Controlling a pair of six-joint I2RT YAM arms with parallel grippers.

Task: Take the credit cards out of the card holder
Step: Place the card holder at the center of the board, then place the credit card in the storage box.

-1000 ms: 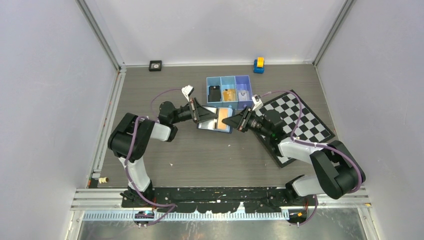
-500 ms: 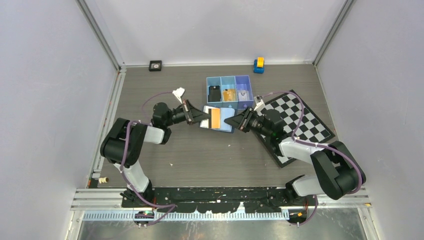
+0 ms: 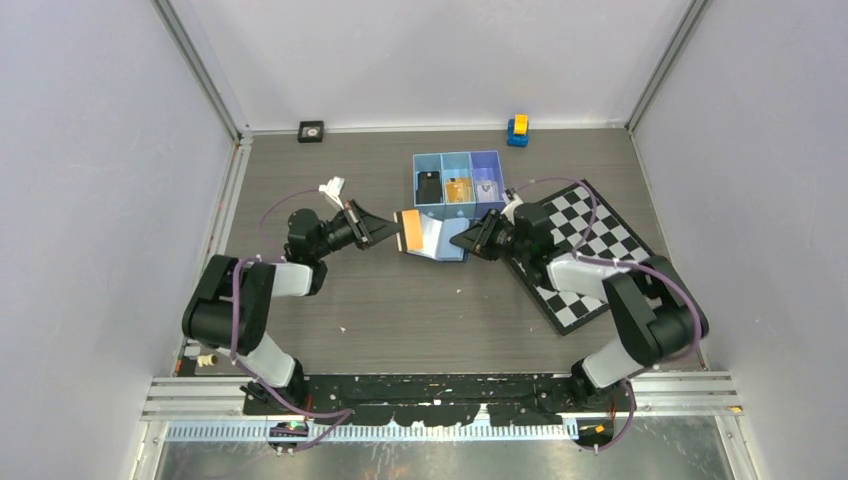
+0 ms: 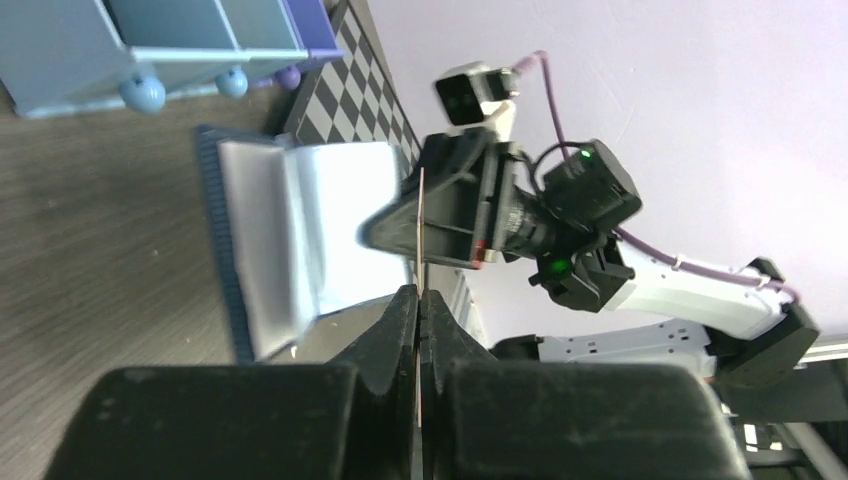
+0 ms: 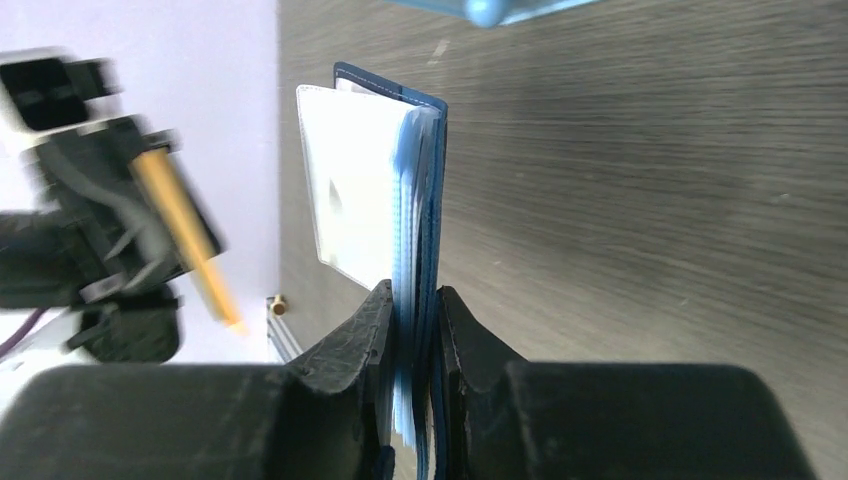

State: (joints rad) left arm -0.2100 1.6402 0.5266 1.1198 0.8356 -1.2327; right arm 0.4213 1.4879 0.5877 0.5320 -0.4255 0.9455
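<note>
The card holder (image 5: 428,180) is clamped by the right tool (image 5: 412,300) as anchor, the orange card (image 3: 407,230) by the left tool (image 4: 417,300).

- The table (image 3: 400,300) is seen from high above.
- Close wrist views are aimed across at each other.
- The holder (image 3: 445,248) is seen in all.

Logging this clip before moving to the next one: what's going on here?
The right pincer clamps the dark navy-blue folding card holder by one edge, with the holder fanned open. The left pincer is shut on a thin orange-gold plastic card, held just beside the holder and apparently clear of it. One card looks out; whether others remain inside cannot be seen.
</note>
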